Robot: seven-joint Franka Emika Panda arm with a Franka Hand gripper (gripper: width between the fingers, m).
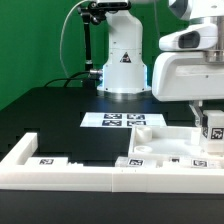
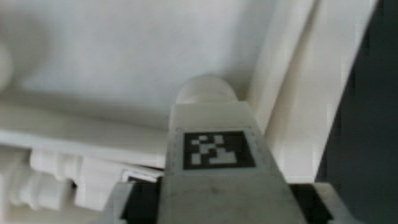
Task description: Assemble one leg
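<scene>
My tool [image 1: 210, 117] is closed on the leg [image 2: 217, 135], gripping its upper part. The leg's long axis runs straight down from the tool toward the panel [image 1: 165, 141], over the panel's corner at the exterior view's right. I cannot tell whether the tip touches. No brand or words are readable, only 1 square tag facing the wrist view.

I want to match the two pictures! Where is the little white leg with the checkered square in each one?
Exterior view: the leg hangs at the exterior view's right edge, under the gripper, over the white panel.
Wrist view: the leg fills the centre, its tag facing the camera.
Shared landmark: the white panel with raised edges, close by the leg in both.
</scene>
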